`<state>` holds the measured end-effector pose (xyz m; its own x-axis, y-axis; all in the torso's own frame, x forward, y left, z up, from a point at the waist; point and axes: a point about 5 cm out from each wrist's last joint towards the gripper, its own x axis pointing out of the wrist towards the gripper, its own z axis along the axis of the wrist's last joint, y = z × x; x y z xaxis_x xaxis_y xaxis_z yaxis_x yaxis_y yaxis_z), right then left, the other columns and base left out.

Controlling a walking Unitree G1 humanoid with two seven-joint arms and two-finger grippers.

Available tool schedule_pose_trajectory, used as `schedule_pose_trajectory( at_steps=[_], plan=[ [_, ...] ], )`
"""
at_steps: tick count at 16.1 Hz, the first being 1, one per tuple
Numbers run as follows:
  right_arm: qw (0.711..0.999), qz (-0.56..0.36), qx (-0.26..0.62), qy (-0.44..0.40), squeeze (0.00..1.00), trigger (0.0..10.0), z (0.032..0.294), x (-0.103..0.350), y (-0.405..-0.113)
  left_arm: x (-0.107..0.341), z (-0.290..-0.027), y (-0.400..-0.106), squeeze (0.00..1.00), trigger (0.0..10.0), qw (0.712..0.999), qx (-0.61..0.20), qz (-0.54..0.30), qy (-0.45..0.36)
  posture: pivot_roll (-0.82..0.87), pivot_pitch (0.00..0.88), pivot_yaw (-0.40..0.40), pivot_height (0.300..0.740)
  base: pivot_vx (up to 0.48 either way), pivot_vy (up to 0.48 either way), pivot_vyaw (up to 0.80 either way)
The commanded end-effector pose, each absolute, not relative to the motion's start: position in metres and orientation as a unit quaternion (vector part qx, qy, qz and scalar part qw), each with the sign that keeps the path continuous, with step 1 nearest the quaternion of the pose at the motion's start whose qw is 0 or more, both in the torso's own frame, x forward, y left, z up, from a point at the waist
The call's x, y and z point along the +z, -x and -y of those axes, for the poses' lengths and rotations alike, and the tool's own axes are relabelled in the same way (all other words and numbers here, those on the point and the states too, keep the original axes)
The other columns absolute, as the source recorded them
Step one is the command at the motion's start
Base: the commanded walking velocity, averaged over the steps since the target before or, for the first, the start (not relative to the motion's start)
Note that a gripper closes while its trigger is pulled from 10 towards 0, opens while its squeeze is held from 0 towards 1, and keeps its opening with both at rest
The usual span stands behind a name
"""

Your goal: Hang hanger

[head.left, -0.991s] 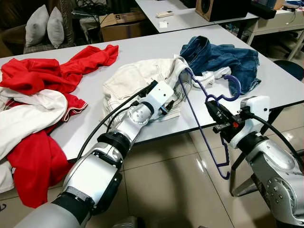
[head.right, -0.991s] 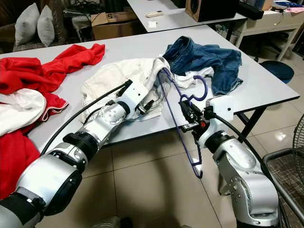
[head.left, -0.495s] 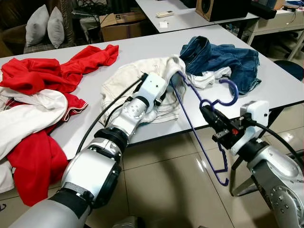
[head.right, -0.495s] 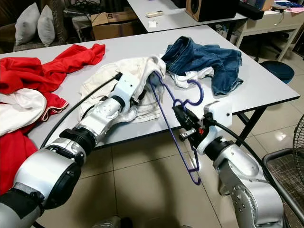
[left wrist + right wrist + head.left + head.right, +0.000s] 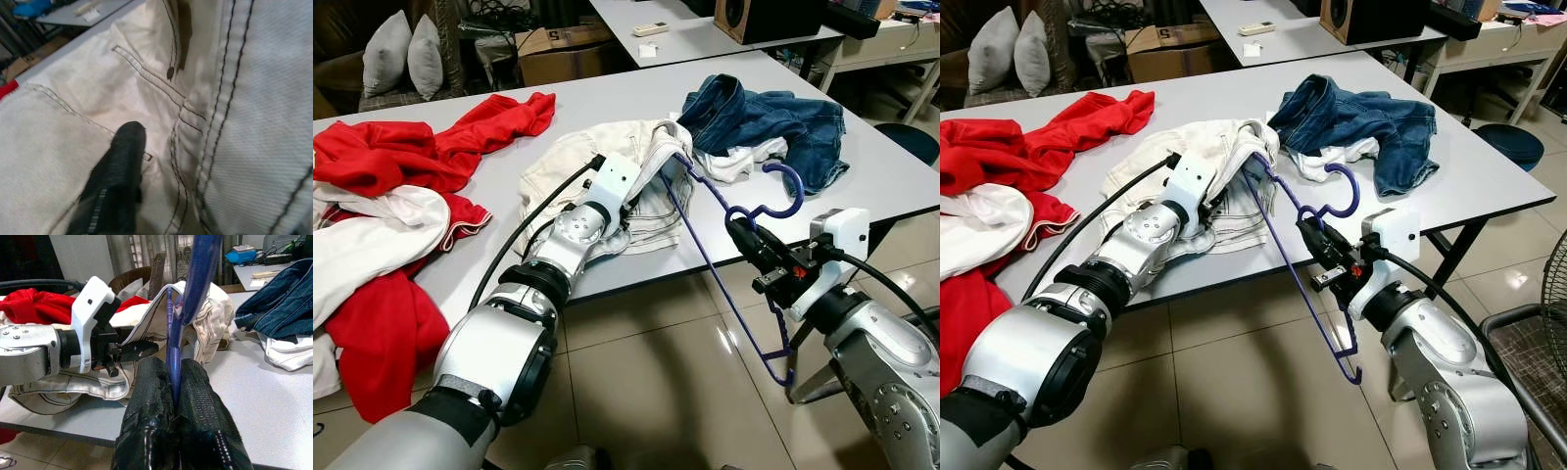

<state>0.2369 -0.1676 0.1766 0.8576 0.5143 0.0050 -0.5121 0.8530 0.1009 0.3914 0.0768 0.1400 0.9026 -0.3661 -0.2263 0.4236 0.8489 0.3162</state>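
Right gripper (image 5: 742, 233): off the near edge of the grey tabletop (image 5: 901, 166), above the tiled floor (image 5: 656, 392); jaws clamped together on the neck of the purple wire hanger (image 5: 724, 284), just below its hook.
Hanger position: tilted; hook end raised beside the gripper, one shoulder tucked into the waistband of the cream denim garment with dark stitching (image 5: 558, 166), lower corner hanging below the tabletop edge.
Left gripper (image 5: 1224, 196): reaching over the tabletop, buried in the cream garment next to the hanger's upper end; one black finger (image 5: 117, 181) lies against the fabric. Jaw state: cannot tell.
Cream garment: crumpled on the middle of the tabletop.
Blue denim jeans (image 5: 764, 117): heaped behind the hanger, atop a white cloth (image 5: 744, 162).
Red and white garments (image 5: 382, 196): piled at the robot's left end of the tabletop, partly hanging over the edge.
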Motion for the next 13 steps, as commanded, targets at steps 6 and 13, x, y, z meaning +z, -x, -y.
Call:
schedule_pose_trajectory(
  at_steps=[6,13],
  plan=[
    [0.961,0.005,0.273,-0.038,0.00,10.0,0.169,0.184,-0.236,0.154,-0.082,-0.398,0.00,0.0,0.968,-0.218,-0.089,-0.086,-0.06,0.000,0.094,0.740,0.000,0.000,0.00],
    [0.949,-0.048,0.311,-0.014,0.00,10.0,0.159,0.166,-0.228,0.227,-0.072,-0.414,0.00,0.0,0.963,-0.267,-0.011,-0.021,-0.05,0.000,0.110,0.740,0.000,0.000,0.00]
  ],
)
